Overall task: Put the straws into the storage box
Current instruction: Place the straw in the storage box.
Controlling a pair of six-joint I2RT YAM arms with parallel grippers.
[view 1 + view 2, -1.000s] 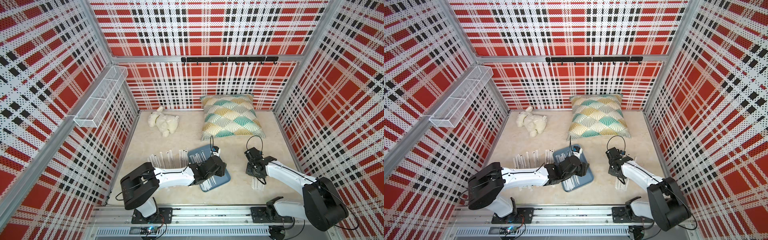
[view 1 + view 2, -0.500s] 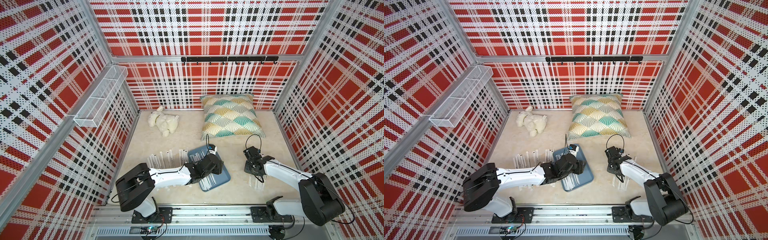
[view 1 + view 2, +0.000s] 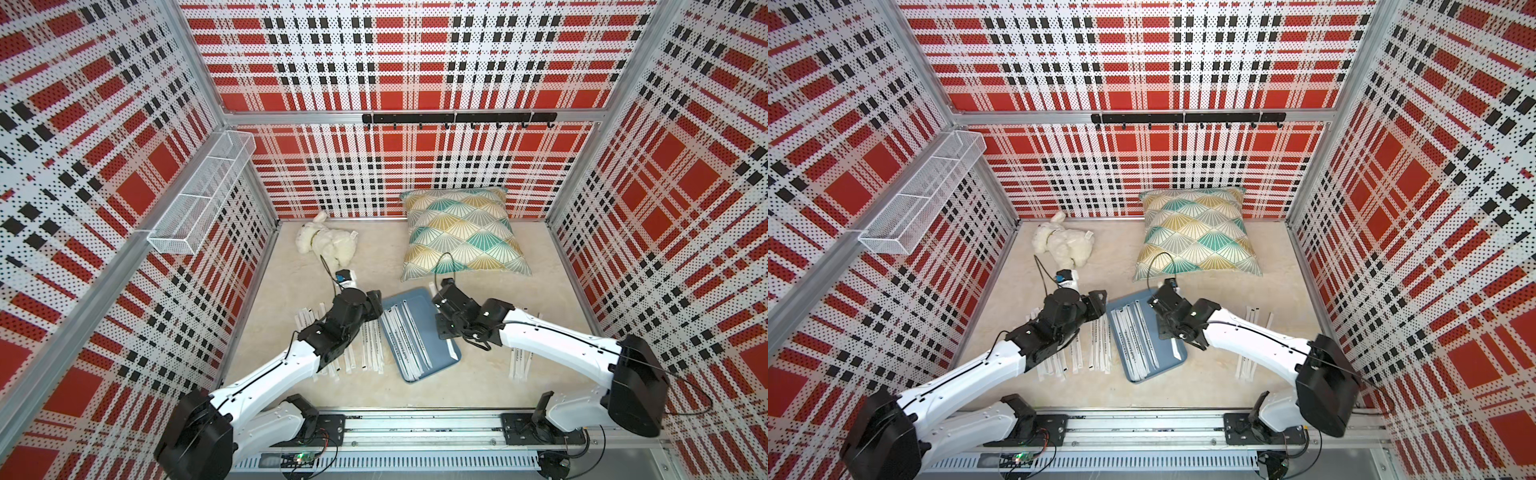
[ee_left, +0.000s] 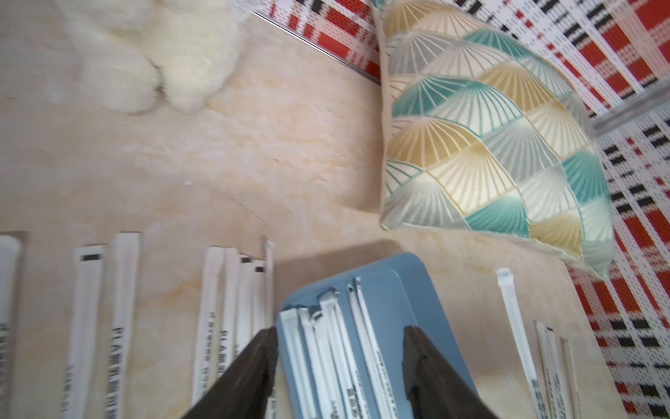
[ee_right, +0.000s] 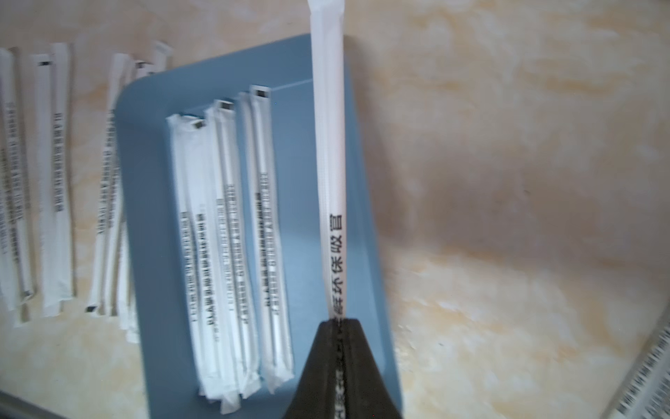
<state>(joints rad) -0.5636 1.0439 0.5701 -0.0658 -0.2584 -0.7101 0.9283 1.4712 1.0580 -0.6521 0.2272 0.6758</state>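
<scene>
Item 1. The right gripper (image 5: 339, 321) has its black jaws pressed together on one long thin straw in a flat white paper wrapper with dark lettering (image 5: 328, 145). This held straw runs out from the jaws along the tray's edge on the right arm's side and past its far end. I cannot tell whether it touches the rim.

Item 2. The storage box is a shallow slate-blue rectangular plastic tray with rounded corners (image 3: 415, 301). In both top views it lies flat on the beige marbled tabletop (image 3: 374, 266) between my two arms. Several wrapped straws (image 5: 224, 235) lie inside it lengthwise, side by side, towards the left arm's side of its floor.

Item 3. The left gripper (image 4: 339, 362) has its jaws well apart with nothing gripped. It hangs beside the tray's far corner on the left arm's side.

Item 4. Loose wrapped straws lie on the tabletop in two groups. One row (image 3: 370, 349) is just beside the tray on the left arm's side, partly under that arm. A smaller group (image 3: 519, 365) lies apart on the right arm's side, partly hidden by that arm.

Item 5. The surroundings:
- A cream plush toy (image 3: 328, 245) and a teal-and-yellow fan-patterned pillow (image 3: 461, 232) sit near the back wall.
- A white wire-mesh basket (image 3: 199, 199) hangs on the left wall.
- A black hook rail (image 3: 457, 118) is fixed to the back wall.
</scene>
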